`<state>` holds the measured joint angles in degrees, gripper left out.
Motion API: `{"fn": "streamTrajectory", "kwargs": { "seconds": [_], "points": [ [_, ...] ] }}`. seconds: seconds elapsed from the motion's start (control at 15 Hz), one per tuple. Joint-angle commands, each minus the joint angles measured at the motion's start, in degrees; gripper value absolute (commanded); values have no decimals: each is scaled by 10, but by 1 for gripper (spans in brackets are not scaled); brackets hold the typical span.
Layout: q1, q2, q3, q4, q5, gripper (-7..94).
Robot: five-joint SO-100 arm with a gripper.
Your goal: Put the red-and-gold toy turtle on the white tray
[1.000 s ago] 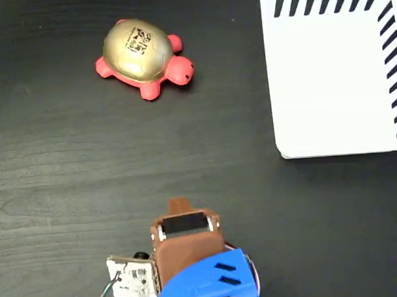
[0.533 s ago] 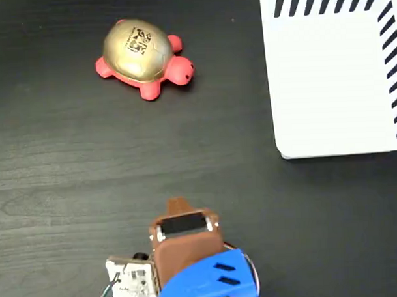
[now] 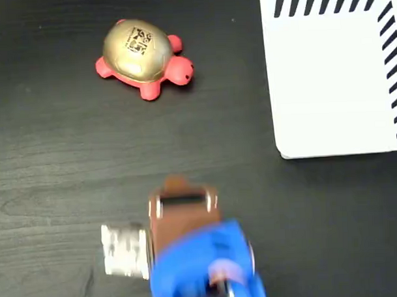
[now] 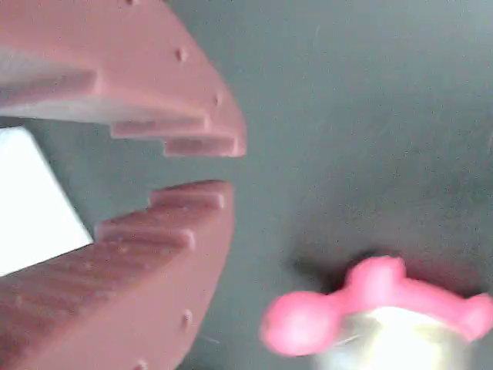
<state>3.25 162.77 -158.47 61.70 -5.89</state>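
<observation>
Gold and coral-red, the red-and-gold toy turtle is seen resting on the dark wood-grain table in the upper left of the fixed view, its head turned toward the right of that picture. It is well apart from the white tray, which fills the upper right corner and carries short black diagonal stripes along its top and right edges. Nothing lies on the tray.

Lower in the fixed view the arm is shown blurred, its blue housing behind a brown wrist section. The gripper is pointed up the picture toward the turtle, with a stretch of bare table between them.

In the wrist view the two reddish-brown stepped fingers are seen slightly parted at the tips, a narrow gap being left between them, and nothing is held in that gap. The turtle is seen at the bottom right of that view, outside the jaws and untouched by them. A corner of the tray is visible behind the fingers at the left edge.
</observation>
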Motion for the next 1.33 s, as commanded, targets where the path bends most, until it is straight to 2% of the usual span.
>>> {"fn": "streamTrajectory", "kwargs": {
  "seconds": [0.0, 0.13, 0.27, 0.47, 0.6, 1.07, 1.13, 1.2, 1.27],
  "points": [
    [4, -196, 185, 3, -28, 0],
    [18, -313, 285, 28, -53, 0],
    [31, -444, 369, 6, -91, 0],
    [42, -636, 565, 57, -146, 0],
    [39, -765, 726, 122, -171, 0],
    [33, -915, 953, 186, -200, 0],
    [30, -922, 962, 192, -199, 1],
    [25, -931, 970, 195, -197, 12],
    [22, -940, 983, 200, -196, 19]
  ]
}}
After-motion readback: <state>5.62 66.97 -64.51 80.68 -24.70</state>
